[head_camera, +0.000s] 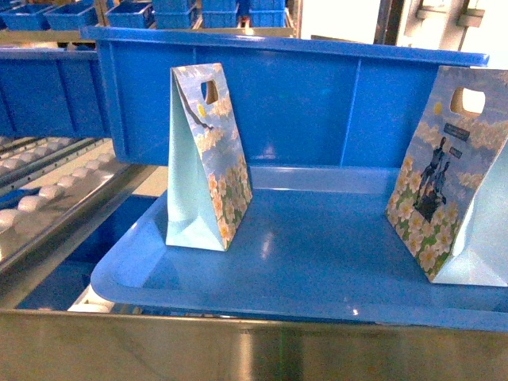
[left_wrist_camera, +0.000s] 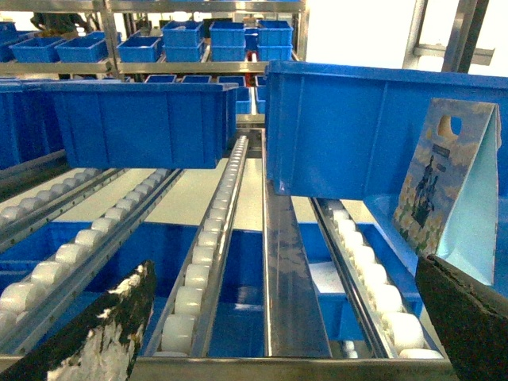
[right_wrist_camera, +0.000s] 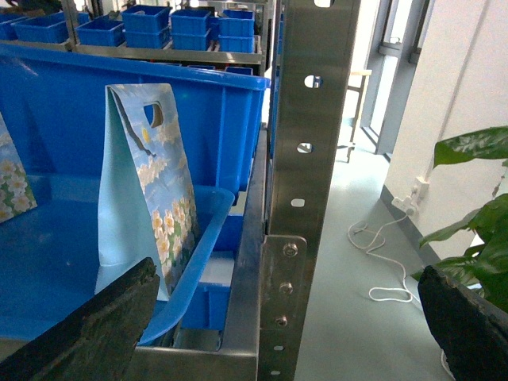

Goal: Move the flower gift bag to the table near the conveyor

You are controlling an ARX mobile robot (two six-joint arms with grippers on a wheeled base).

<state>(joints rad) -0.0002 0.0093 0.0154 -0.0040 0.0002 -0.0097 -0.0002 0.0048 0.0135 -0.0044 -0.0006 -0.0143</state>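
Observation:
Two flower gift bags stand upright in a shallow blue tray (head_camera: 317, 290): one at the left (head_camera: 208, 159), one at the right (head_camera: 451, 178). Neither gripper shows in the head view. My left gripper (left_wrist_camera: 278, 329) is open and empty over the conveyor (left_wrist_camera: 210, 238), with a gift bag (left_wrist_camera: 448, 186) off to its right. My right gripper (right_wrist_camera: 286, 333) is open and empty in front of a steel post (right_wrist_camera: 313, 119); a gift bag (right_wrist_camera: 151, 186) stands left of it, above the left finger (right_wrist_camera: 95, 329). The table is out of view.
Blue bins (head_camera: 302, 103) sit on the roller tracks behind the bags, with more on the back shelves (left_wrist_camera: 182, 40). A steel rail (head_camera: 254, 345) crosses the front. Right of the post are floor, a white cable (right_wrist_camera: 381, 262) and a green plant (right_wrist_camera: 484, 198).

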